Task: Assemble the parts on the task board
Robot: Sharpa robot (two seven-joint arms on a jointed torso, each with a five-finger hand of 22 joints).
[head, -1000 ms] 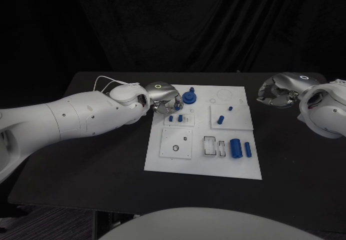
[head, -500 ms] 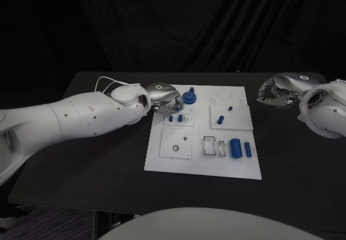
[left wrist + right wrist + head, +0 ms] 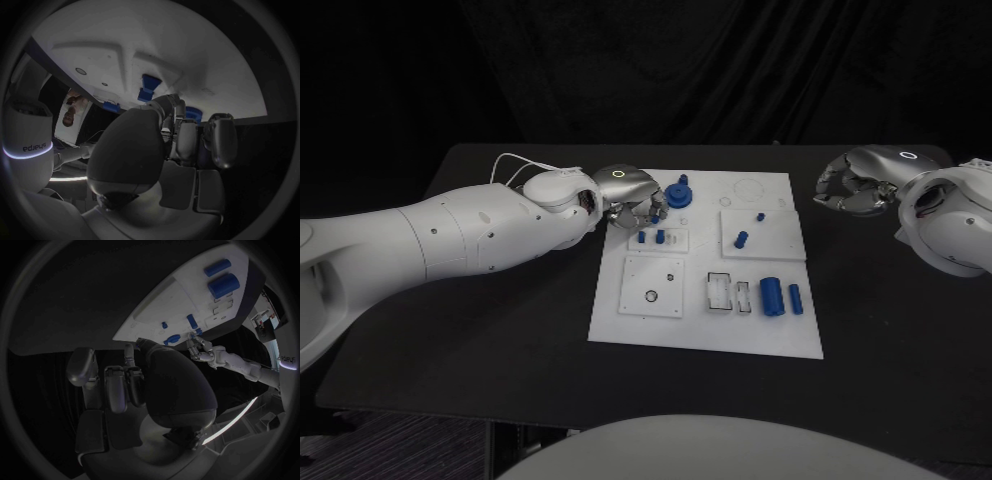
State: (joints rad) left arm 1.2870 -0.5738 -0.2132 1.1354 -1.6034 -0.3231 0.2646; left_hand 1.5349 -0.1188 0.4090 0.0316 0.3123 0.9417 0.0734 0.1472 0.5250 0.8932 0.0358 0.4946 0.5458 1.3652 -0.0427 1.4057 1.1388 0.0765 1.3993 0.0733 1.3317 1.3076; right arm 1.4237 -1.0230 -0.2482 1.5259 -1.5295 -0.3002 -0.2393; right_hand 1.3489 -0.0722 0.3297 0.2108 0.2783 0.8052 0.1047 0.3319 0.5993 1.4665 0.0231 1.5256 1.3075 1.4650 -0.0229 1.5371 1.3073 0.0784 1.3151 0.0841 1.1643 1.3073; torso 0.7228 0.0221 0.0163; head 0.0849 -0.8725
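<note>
Silver many-fingered left hand (image 3: 630,197) sits at far-left corner of white plastic task board (image 3: 707,335), fingers curled, grip contents unclear; blue flat round part (image 3: 679,190) just right of it. Right hand (image 3: 857,191) curled, well right, holding nothing I can see
</note>
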